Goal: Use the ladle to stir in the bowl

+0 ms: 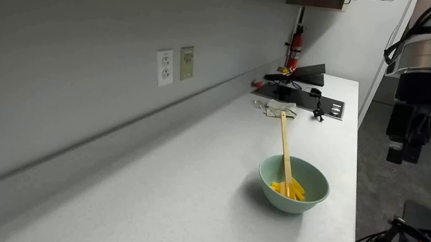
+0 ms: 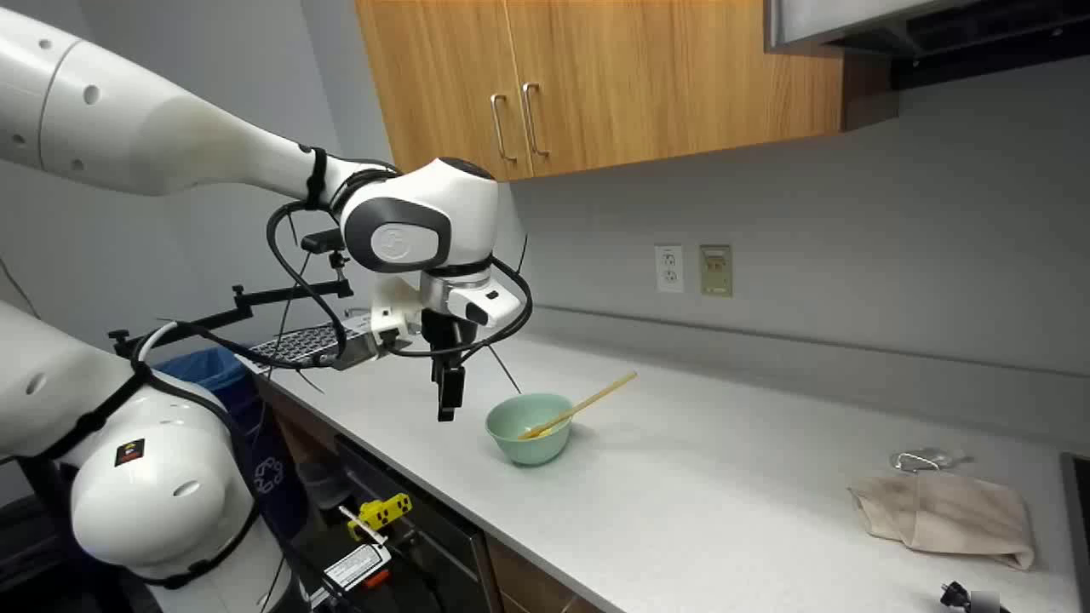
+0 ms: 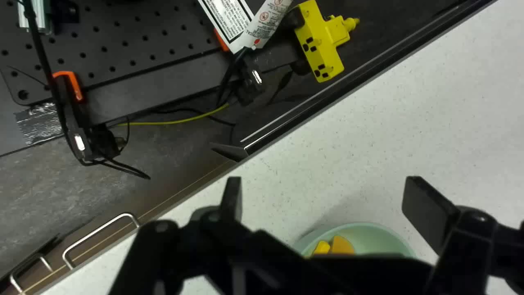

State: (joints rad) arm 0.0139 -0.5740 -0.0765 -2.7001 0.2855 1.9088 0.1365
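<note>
Folded beige cloth (image 2: 949, 515) on bench (image 2: 724, 485), black cooktop (image 1: 301, 100) just beside it, red fire extinguisher (image 1: 296, 49) beyond, wood cabinet (image 2: 664, 77) above.

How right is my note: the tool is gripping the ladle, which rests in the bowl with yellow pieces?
The grip is wrong: the wrist view shows the tool open, holding nothing. The ladle does rest in the bowl with yellow pieces.

Open counter (image 1: 190, 199) around the bowl (image 1: 311, 184), ladle (image 1: 286, 155) slanting over its rim, cabinet (image 2: 630, 77) overhead

A bin (image 2: 281, 449) bears recycling arrows (image 2: 269, 474), a tag (image 3: 266, 28) seemingly prohibition signs (image 3: 264, 16).
</note>
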